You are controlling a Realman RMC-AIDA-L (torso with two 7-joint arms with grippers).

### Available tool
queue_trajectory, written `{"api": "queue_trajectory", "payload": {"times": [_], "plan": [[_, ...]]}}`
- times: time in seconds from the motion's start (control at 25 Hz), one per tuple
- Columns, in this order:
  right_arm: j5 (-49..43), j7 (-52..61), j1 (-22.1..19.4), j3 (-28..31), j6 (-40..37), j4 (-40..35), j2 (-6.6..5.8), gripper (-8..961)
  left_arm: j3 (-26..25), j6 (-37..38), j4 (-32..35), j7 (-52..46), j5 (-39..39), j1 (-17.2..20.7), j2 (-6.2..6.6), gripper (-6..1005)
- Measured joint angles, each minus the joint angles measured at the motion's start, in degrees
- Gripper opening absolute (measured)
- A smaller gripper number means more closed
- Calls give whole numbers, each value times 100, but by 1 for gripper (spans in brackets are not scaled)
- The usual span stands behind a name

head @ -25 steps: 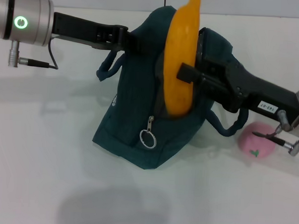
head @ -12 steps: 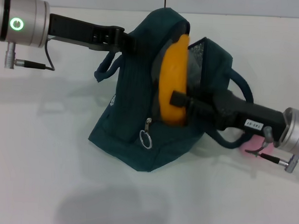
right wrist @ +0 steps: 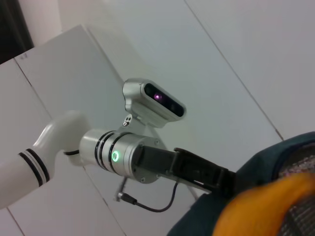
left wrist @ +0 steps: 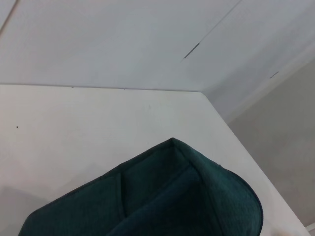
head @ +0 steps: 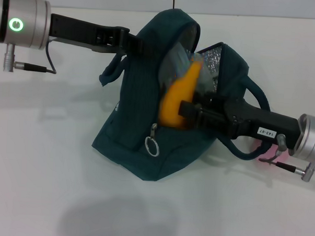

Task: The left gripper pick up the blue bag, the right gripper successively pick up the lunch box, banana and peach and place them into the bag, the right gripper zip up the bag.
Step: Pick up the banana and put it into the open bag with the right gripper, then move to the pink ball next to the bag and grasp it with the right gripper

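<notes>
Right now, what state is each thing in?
blue bag: held up by the top, mouth unzipped and open, base on the table.
banana: tilted, partly inside the bag's mouth.
peach: on the table behind the right arm, mostly hidden.
left end effector: shut on the bag's top edge.
right end effector: shut on the banana.

A dark teal bag (left wrist: 162, 196) rises to a peak above the white table (left wrist: 74, 128).
</notes>
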Motion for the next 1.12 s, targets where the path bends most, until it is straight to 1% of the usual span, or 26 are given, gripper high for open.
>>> {"api": "queue_trajectory", "payload": {"times": [0.12,0.32,0.44,0.48,0.52,0.56,0.6,0.68,0.72,0.76,0.88,0.92,0.96,1.0,1.04,1.08,1.12], "plan": [[-17,140,91,-25,18,-1,-36,590,4,0,0,0,0,1,0,47],[-273,560,252,22,82,-2,-135,603,6,4,-9,-6,1,0,-4,47],[-271,441,111,383,-51,-59,-190,733,6,7,-9,-5,1,40,-5,47],[-275,330,3,563,-219,-128,-236,776,6,9,-9,-4,2,54,-4,47],[-286,166,-150,770,-490,-239,-299,819,5,9,-9,-3,4,68,0,47],[-285,54,-244,889,-667,-302,-352,826,3,9,-9,-3,5,69,3,47],[-286,-235,-444,1137,-1118,-453,-461,832,-2,8,-9,-2,10,72,6,47],[-286,-682,-760,1519,-1803,-684,-638,846,-15,6,-9,0,17,93,13,47],[-289,-836,-915,1699,-2073,-826,-719,852,-15,6,-9,3,17,116,15,47],[-314,-959,-1141,1934,-2318,-1048,-833,859,-17,5,-9,4,17,137,20,47],[-702,-868,-1712,2419,-2408,-1954,-1079,860,-18,3,-9,5,20,192,33,47],[-1140,-596,-1979,2704,-2194,-2641,-1123,860,-21,2,-11,5,21,211,39,47],[-1328,-469,-2090,2807,-2099,-2873,-1131,860,-24,1,-12,7,22,239,48,47],[-1934,-43,-2318,3154,-1747,-3637,-1086,860,-24,1,-12,7,22,239,48,47],[-2641,486,-2541,3517,-1396,-4442,-973,860,-21,-5,-13,14,21,257,54,47],[-3332,947,-2678,3818,-1115,-5155,-836,860,-22,-7,-13,17,23,258,55,47],[-4030,1352,-2756,4052,-939,-5715,-669,860,-20,-10,-13,26,22,256,53,47]]}}
